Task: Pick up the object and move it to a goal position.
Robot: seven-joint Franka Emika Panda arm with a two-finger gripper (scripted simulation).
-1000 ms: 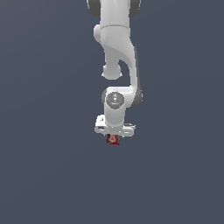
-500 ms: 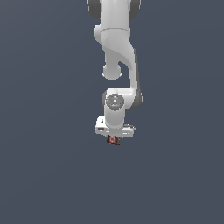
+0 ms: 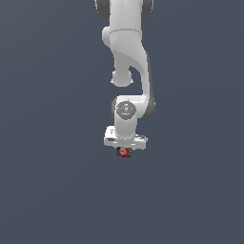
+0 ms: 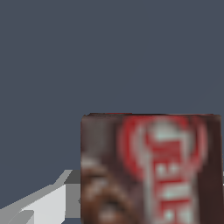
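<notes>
The white gripper (image 3: 124, 150) points straight down with the object (image 3: 124, 152), a small dark red-brown box with a white-and-red label, tucked directly under its body; in the wrist view the label fills the near field beside one grey finger (image 4: 46, 203), so the gripper looks clamped on the object. No goal marker shows in either view. The carry is best done slowly, with the wrist vertical and the grip firm, so the narrow box neither twists nor slips.

Even, flat light falls on me with no glare. My white arm (image 3: 127, 71) shades grey toward three o'clock. The wrist view is soft: the object (image 4: 151, 168) shows a smeared, unreadable label.
</notes>
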